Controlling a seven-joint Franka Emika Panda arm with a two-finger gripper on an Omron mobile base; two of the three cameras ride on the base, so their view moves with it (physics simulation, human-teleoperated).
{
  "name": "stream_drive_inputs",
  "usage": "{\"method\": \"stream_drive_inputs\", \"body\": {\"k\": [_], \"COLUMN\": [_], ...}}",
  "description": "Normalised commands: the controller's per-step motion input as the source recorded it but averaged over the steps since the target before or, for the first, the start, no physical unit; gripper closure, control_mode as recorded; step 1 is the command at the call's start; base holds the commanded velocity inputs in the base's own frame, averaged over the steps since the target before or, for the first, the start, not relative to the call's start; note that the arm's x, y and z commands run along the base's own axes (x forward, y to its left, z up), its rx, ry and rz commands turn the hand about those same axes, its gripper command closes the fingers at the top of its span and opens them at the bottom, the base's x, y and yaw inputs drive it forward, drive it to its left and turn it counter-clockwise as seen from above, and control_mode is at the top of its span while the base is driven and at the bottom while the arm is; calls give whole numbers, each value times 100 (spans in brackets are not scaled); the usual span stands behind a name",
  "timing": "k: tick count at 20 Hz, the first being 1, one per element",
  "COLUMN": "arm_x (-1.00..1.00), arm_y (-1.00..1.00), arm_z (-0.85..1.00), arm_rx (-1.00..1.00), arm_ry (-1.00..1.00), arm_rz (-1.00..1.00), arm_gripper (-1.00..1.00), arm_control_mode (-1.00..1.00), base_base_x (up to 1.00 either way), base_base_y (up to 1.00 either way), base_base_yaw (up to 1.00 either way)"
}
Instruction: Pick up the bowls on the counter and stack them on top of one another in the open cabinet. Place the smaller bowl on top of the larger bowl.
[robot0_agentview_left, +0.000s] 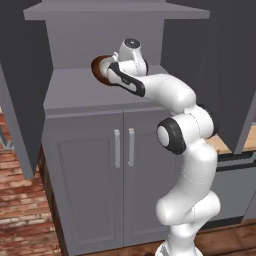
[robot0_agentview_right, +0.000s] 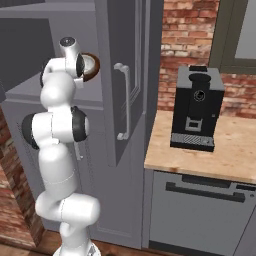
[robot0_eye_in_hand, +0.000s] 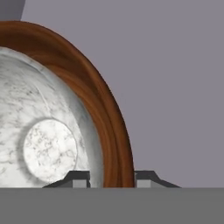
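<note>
My gripper (robot0_eye_in_hand: 113, 177) is open around the rims of both bowls, one fingertip inside and one outside. The larger bowl is brown wood. It is upright inside the shelf recess of the open cabinet (robot0_agentview_left: 75, 92), on the grey shelf. From the left base view its brown rim (robot0_agentview_left: 98, 67) pokes out behind my hand. The right base view shows the bowl (robot0_agentview_right: 91, 66) beside my wrist, inside the cabinet (robot0_agentview_right: 30, 92). The smaller bowl, marbled white, is inside the larger one. The tan counter (robot0_agentview_right: 225, 150) lies to the right.
The cabinet's upper doors stand open at the left (robot0_agentview_left: 20, 100) and right (robot0_agentview_left: 220, 75) of the recess; the right one (robot0_agentview_right: 125, 75) hangs close to my arm. A black coffee machine (robot0_agentview_right: 196, 107) stands on the counter, above a grey dishwasher front (robot0_agentview_right: 200, 210).
</note>
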Motion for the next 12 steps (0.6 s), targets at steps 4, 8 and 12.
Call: {"method": "stream_drive_inputs", "body": {"k": [4,8,12], "arm_x": [-1,-30,-69], "arm_y": [0,-6,-17], "arm_z": [13,37,26], "arm_rx": [0,0,0], "arm_ry": [0,2,0], "arm_rz": [-1,-3,0], "arm_gripper": [-100,-100,-100], "arm_control_mode": [-100,-100,-100], "base_base_x": [0,0,0], "base_base_y": [0,0,0], "base_base_yaw": [0,0,0]}}
